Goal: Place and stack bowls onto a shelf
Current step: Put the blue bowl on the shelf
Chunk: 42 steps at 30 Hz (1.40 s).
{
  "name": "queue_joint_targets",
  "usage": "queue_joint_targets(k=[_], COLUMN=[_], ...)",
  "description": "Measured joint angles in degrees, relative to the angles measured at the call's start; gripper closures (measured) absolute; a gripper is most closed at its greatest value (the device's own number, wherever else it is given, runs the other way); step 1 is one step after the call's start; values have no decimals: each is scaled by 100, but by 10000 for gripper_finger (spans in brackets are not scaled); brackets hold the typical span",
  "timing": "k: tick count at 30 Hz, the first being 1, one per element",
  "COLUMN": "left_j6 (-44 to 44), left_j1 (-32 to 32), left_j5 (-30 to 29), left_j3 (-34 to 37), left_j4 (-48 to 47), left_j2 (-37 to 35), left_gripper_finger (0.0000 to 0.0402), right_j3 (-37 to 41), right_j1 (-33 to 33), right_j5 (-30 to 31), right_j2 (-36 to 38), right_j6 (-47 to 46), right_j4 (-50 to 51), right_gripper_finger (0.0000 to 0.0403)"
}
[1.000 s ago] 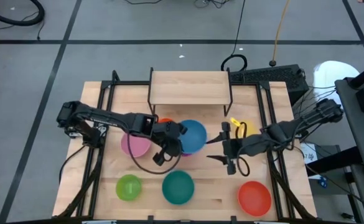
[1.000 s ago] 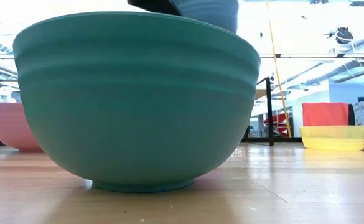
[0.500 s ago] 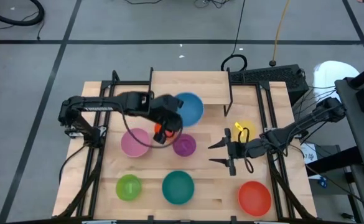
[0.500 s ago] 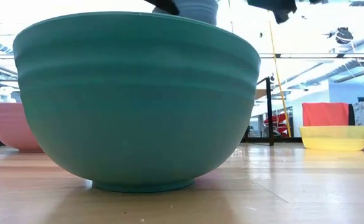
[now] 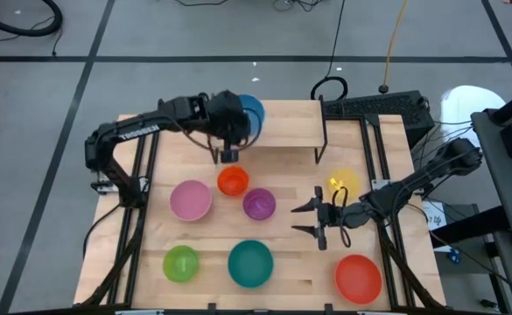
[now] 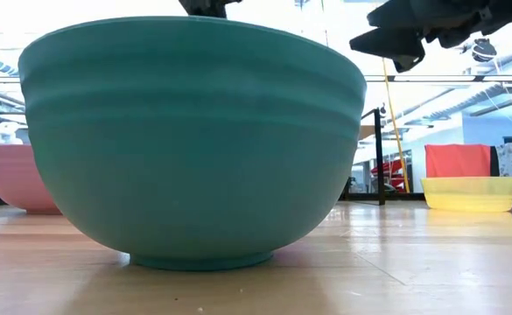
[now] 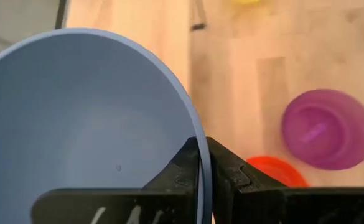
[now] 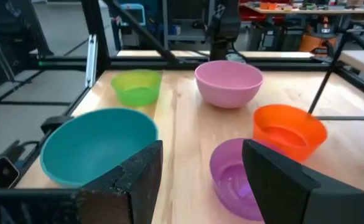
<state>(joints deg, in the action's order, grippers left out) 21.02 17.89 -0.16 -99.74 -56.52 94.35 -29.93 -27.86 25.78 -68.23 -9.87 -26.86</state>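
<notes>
Holding the blue bowl point(image 5: 248, 116) by its rim, left gripper point(image 5: 229, 140) clamped, upper centre over the shelf point(image 5: 277, 122). Right gripper point(image 5: 312, 219) spread apart, idle right of the purple bowl point(image 5: 259, 204).

Robotics lab or workshop, judging by grey tiled floor point(image 5: 63, 52) with loose cables point(image 5: 339, 44) around a black-framed wooden table point(image 5: 299, 254), cluttered workbenches point(image 8: 294, 7) and metal framing point(image 8: 94, 37) behind, and open ceiling with beams point(image 6: 448, 83).

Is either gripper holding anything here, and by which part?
The left gripper pinches the blue plastic bowl by its rim; the right gripper is open, empty.
</notes>
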Motion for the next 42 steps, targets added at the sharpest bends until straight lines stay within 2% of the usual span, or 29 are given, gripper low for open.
queue_joint_targets(k=[9,13,18,22,24,40,42], left_j6=[-502,-690,-702,-774,-878,-1232,-1267], left_j1=[622,519,345,259,272,336,328], left_j5=[-79,-503,-625,-1343,-1488,-1466,-1328], left_j3=[0,23,359,625,744,1601,1610], left_j4=[12,63,760,1104,1222,1596,1627], left_j2=[2,4,9,11,24,24,24], left_gripper_finger=[385,387,388,386,386,385,385], right_j3=[0,0,0,0,0,-1,-2], right_j1=[-209,-246,-256,-253,-253,-252,-253], right_j5=[-2,-2,186,279,278,295,295], right_j2=[-712,-896,-1007,-1025,-1025,-1025,-1022], right_j6=[4,22,59,186,199,269,306], right_j4=[-734,-938,-1075,-1222,-1250,-1264,-1335], right_gripper_finger=[190,190,190,190,190,190,190])
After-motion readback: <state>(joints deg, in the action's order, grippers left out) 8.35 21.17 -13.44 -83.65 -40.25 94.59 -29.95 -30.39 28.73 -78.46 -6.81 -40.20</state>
